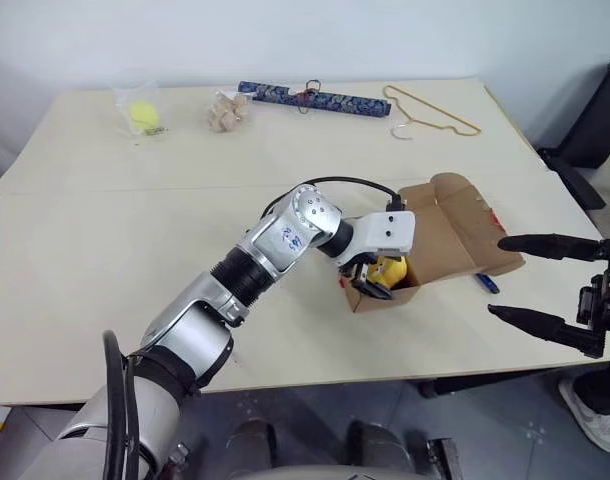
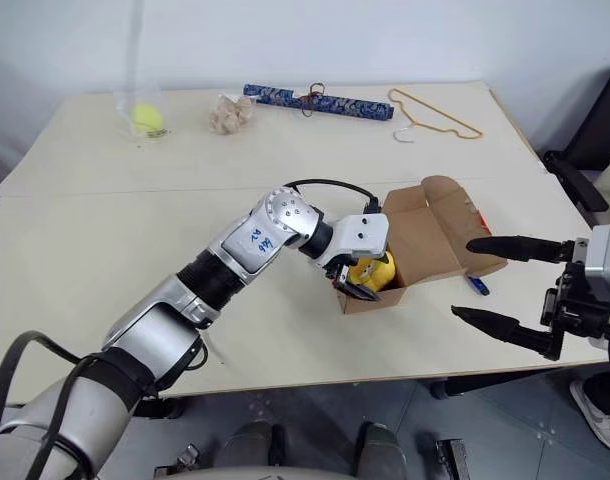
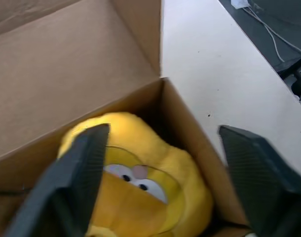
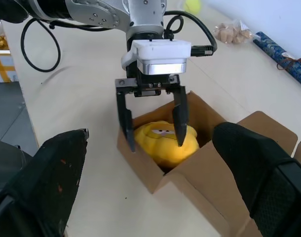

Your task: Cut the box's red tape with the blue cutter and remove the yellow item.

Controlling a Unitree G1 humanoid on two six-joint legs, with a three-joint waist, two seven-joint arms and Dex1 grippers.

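The cream table (image 1: 135, 260) is carrying everything, and the brown cardboard box (image 1: 440, 235) is sitting near its right edge, toward the near side, with its lid flaps folded back and lying open. A scrap of the red tape (image 1: 495, 217) is showing on the outer flap, on the side nearest the table's right edge.

The left gripper (image 4: 153, 136) is reaching down into the open box from the box's left side. Its two black fingers (image 4: 126, 126) are standing partly apart, not at full spread. One finger is running down just outside the box's near-left wall, while the other is dipping inside the box and lying against the front of the yellow item (image 4: 163, 143). No closed grip on the toy is showing.

The yellow item, a soft plush with a cartoon face, is lying in the bottom of the box, tucked against the corner nearest the robot, directly beneath and between the left fingers.

The right gripper (image 1: 530, 283) is hovering over the table's right side, beside the box, with its fingers spread wide and nothing between them.

The blue cutter (image 1: 486, 282) is lying on the table just right of the box, close to the right edge and near the lower right finger.

Along the far edge are lying a long dark blue patterned roll (image 1: 313, 98), a wire hanger (image 1: 430, 112), a small beige bundle (image 1: 228, 112) and a clear bag holding a yellow-green ball (image 1: 141, 115).
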